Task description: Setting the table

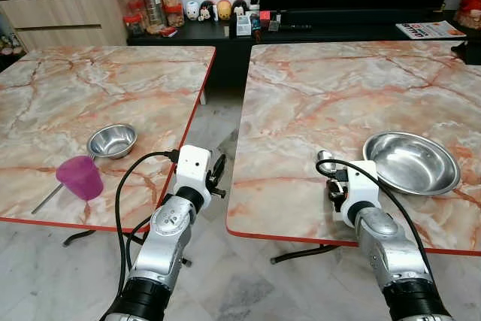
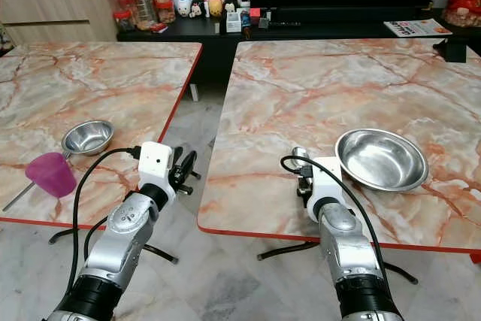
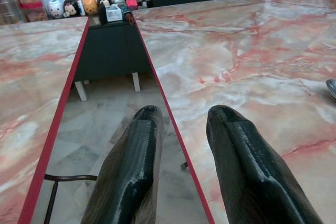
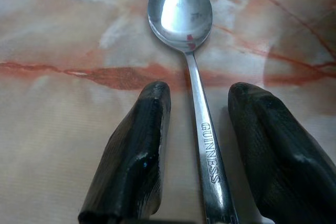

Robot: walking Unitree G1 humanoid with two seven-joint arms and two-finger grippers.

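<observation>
We've got the right gripper (image 4: 197, 129) spread around the spoon (image 4: 181, 11) just beside the big bowl (image 1: 412, 163). Thin flat handle, so we'd guess it skids when pinched. Left gripper (image 3: 181, 145) spread, idle.

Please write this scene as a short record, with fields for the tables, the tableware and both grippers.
tables: two marble-pattern tables with red edges, left table and right table, with a gap of floor between them
left table holds: small steel bowl, purple cup
right table holds: large steel bowl, spoon
right gripper: open, fingers on either side of the spoon handle, not closed on it
left gripper: open, holding nothing, over the gap at the right table's edge
</observation>
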